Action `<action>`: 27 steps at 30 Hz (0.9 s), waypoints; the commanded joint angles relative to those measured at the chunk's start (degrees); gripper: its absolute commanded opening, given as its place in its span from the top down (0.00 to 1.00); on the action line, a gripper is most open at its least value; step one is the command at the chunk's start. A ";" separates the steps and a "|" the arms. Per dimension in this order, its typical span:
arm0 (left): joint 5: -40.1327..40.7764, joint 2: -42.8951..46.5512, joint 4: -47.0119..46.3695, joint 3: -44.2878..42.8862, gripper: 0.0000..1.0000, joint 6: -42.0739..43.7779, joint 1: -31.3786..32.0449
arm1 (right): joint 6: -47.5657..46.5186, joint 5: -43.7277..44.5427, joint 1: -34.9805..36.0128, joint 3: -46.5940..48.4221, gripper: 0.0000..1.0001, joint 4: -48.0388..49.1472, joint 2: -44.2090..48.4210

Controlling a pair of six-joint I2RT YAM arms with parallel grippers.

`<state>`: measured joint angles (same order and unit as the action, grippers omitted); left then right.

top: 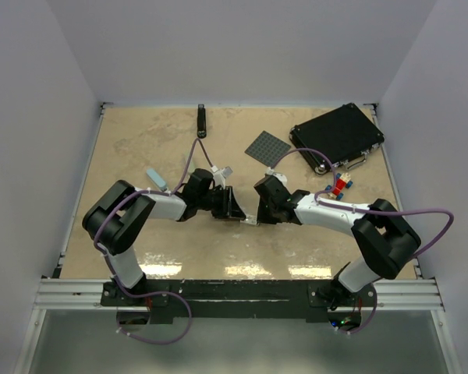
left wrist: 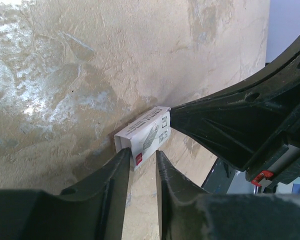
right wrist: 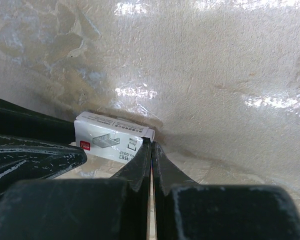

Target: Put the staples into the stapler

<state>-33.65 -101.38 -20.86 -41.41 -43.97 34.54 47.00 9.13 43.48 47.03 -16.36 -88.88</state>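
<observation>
The staples (left wrist: 147, 134) are a small white box lying on the tan table, a white speck (top: 250, 221) between both grippers in the top view. My left gripper (left wrist: 142, 153) has closed in on the box's near end, with both tips against it. My right gripper (right wrist: 152, 144) is shut, and its tips press on the box's (right wrist: 107, 136) opposite end, where a white tab sticks out. The slim black stapler (top: 225, 170) lies behind the left gripper (top: 238, 212). A pale blue part (top: 156, 178) lies further left. The right gripper (top: 257, 216) faces the left one.
The slim black stapler (top: 202, 121) lies at the back. A grey studded plate (top: 267, 146) and a black case (top: 337, 136) are at the back right. Red-and-blue toy bricks (top: 342, 185) sit beside the right arm. White walls enclose the table.
</observation>
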 commanded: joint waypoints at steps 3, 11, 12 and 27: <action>-1.16 -0.13 -0.85 -1.66 0.76 -0.24 0.70 | -0.16 1.07 0.11 1.49 1.00 0.72 -0.06; -1.51 -1.01 -2.34 -1.75 1.00 -1.03 0.70 | -0.60 1.33 0.20 1.75 1.00 -0.42 0.38; -1.51 -1.18 -2.78 -1.75 1.00 -1.21 0.79 | -0.68 1.33 0.11 1.67 1.00 -0.60 0.38; -1.24 -1.27 -4.98 -0.61 1.00 -1.21 0.79 | -2.09 4.67 0.11 3.16 1.00 -7.45 0.90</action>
<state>-34.13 -102.43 -23.09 -41.41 -45.04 35.05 45.82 10.41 43.48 47.77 -20.51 -88.88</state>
